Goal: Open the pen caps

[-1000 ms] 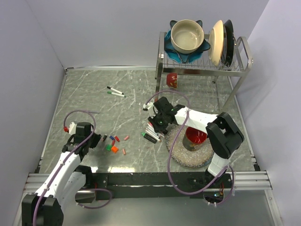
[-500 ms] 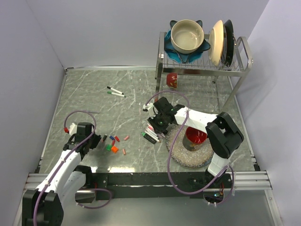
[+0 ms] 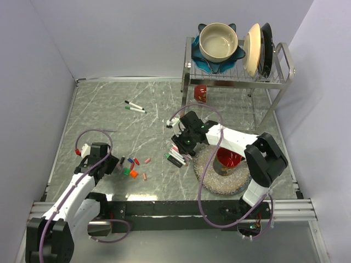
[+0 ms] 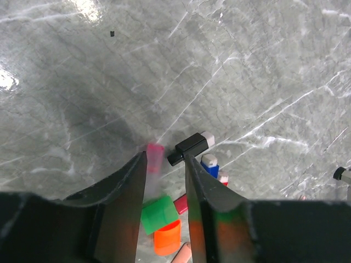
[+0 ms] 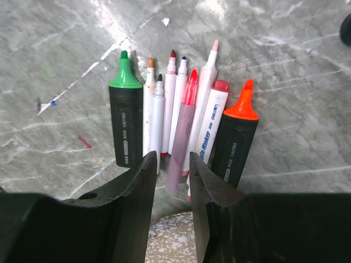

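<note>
Both jaws part-open, empty: right arm (image 3: pixel 230 139) over the bare pens (image 5: pixel 170 109), left arm (image 3: pixel 82 183) over loose pen caps (image 4: pixel 158 215) left of them. Between pens, I'd say; next calls for the seemingly capped pair (image 3: pixel 134 107) beyond that row.

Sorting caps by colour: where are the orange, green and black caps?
orange cap (image 4: pixel 167 238), left wrist view, its side.
green cap (image 4: pixel 159 215), left wrist view, top face.
black cap (image 4: pixel 188 149), left wrist view, black body.

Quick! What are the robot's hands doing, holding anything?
Left gripper: open, holding nothing, by the pen caps.
Right gripper: open, holding nothing, over the markers.
</note>
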You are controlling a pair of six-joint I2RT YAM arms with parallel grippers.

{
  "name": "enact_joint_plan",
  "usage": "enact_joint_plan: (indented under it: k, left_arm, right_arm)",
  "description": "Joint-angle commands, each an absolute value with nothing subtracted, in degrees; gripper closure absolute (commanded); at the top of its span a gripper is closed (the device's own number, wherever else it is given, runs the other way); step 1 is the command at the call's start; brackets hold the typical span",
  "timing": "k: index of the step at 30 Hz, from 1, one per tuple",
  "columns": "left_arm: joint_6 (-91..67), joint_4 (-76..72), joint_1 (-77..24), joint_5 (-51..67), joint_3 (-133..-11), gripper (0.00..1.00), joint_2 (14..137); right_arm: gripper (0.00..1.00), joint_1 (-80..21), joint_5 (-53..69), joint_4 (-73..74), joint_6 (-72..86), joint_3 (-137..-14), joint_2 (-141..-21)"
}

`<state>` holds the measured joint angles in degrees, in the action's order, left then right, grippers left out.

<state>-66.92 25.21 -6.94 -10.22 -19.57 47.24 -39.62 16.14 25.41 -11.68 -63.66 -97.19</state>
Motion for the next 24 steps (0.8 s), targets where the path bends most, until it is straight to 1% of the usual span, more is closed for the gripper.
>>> enact_joint_plan:
  k: [1, 4, 6, 7, 10, 11, 14, 16, 17, 19, 21, 22, 23, 24]
  left_arm:
    - [-67.1, 26.3, -6.6, -10.5, -21.8, 0.60, 47.3]
    - [-66.4, 27.3, -6.6, -11.0, -23.7, 0.58, 48.0]
    - [-65.2, 27.7, -6.6, -11.4, -25.0, 0.53, 48.4]
    - [-64.6, 27.8, -6.6, -11.8, -26.2, 0.49, 48.6]
    - [-61.1, 27.2, -6.1, -11.5, -29.2, 0.41, 49.6]
    - [-60.0, 26.3, -5.2, -11.3, -30.2, 0.36, 50.7]
    - [-55.1, 24.1, -2.0, -8.5, -34.5, 0.24, 54.5]
    - [-52.8, 22.7, -0.2, -7.4, -38.0, 0.19, 57.3]
    - [-52.6, 22.5, 2.5, -6.7, -39.1, 0.19, 60.5]
    - [-52.9, 22.8, 4.3, -6.5, -42.5, 0.19, 64.1]
    - [-54.3, 24.8, 5.6, -8.2, -45.8, 0.20, 70.7]
    - [-54.8, 27.9, 5.8, -9.1, -50.1, 0.22, 73.3]
    - [-55.2, 30.1, 5.9, -9.7, -52.4, 0.24, 78.6]
    - [-55.7, 32.0, 5.8, -11.0, -55.0, 0.28, 81.4]
  right_arm:
    - [0.62, -39.6, 17.8, 25.6, -13.0, -65.7, -93.3]
    - [0.61, -39.6, 18.5, 25.9, -13.7, -65.7, -92.6]
    - [0.61, -39.6, 19.1, 26.2, -14.1, -65.7, -92.1]
    - [0.61, -39.6, 19.2, 26.3, -14.9, -65.7, -91.9]
    - [0.61, -39.6, 20.7, 27.2, -16.3, -65.8, -91.4]
    - [0.61, -39.6, 21.0, 27.6, -16.6, -65.8, -91.1]
    - [0.61, -39.6, 23.2, 28.4, -18.0, -65.9, -90.4]
    - [0.61, -39.6, 24.0, 28.7, -18.6, -65.7, -89.5]
    - [0.61, -39.6, 24.1, 28.8, -18.9, -65.7, -89.1]
    - [0.61, -39.6, 24.0, 28.5, -19.2, -65.3, -88.0]
    - [0.61, -39.6, 24.1, 28.4, -19.4, -65.0, -87.1]
    - [0.61, -39.6, 24.1, 28.5, -19.6, -65.0, -86.9]
    - [0.61, -39.6, 24.3, 28.5, -19.6, -65.0, -86.6]
    - [0.61, -39.6, 24.4, 28.5, -19.6, -65.0, -86.6]
